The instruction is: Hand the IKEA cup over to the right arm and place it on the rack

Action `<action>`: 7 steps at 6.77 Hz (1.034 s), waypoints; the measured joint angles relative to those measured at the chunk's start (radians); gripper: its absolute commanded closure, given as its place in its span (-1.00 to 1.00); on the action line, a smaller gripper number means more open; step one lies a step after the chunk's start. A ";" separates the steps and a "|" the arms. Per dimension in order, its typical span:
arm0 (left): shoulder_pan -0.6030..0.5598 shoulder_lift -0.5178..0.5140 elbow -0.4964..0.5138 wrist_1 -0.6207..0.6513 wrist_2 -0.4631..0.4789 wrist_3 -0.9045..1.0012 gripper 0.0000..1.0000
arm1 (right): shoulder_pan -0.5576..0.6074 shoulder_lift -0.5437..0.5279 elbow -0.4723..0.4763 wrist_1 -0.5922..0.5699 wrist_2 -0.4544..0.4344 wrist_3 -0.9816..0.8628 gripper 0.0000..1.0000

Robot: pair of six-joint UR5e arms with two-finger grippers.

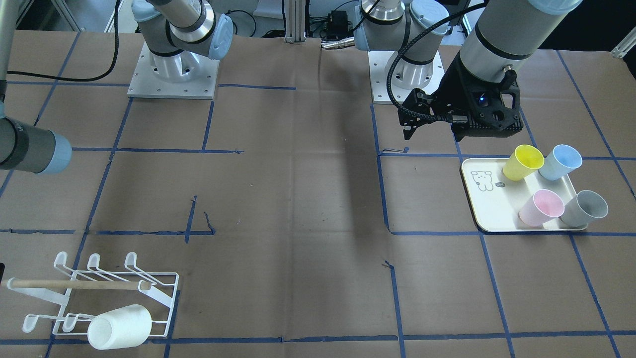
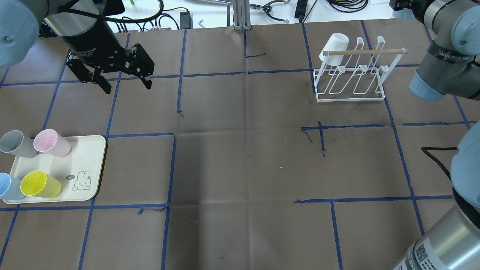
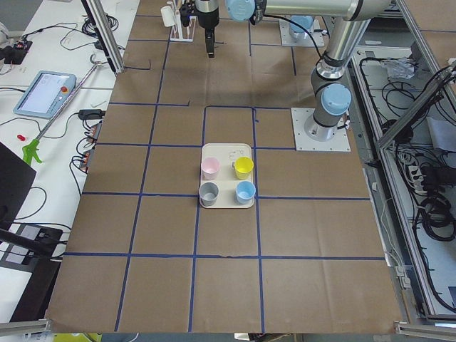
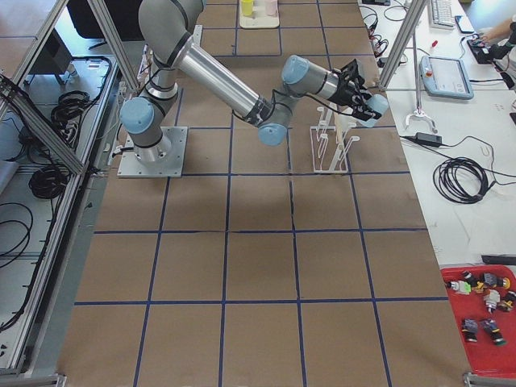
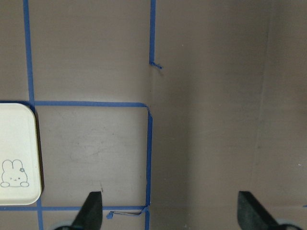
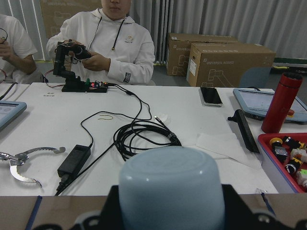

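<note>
Right wrist-mounted view has the pale IKEA cup point(image 6: 171, 189) filling the bottom of the frame, base up. Black finger parts press close on both sides, so the right gripper point(image 4: 360, 89) looks clamped on it. From the right-end camera it hangs raised near the far side of the rack point(image 2: 363, 51); which prong it is over I cannot tell. The left gripper point(image 2: 127, 87) is spread wide and empty above the table point(image 2: 240, 168), on the far side of the tray point(image 2: 90, 157). Hand-over looks done; placing is the step. A white cup point(image 2: 335, 44) occupies the far-left prong, so the next move wants a free prong, mouth lined over it, then a straight descent before letting go.
</note>
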 measured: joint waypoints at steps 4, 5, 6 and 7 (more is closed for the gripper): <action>0.002 0.035 -0.071 0.070 0.035 0.003 -0.99 | 0.041 0.083 0.044 -0.142 -0.008 0.022 0.88; 0.002 0.036 -0.072 0.078 0.034 -0.009 -0.99 | 0.049 0.097 0.043 -0.152 -0.009 0.031 0.88; 0.002 0.037 -0.072 0.085 0.033 -0.031 -0.99 | 0.052 0.114 0.041 -0.158 -0.009 0.035 0.86; 0.002 0.037 -0.072 0.088 0.032 -0.057 -0.99 | 0.052 0.121 0.044 -0.164 -0.007 0.037 0.83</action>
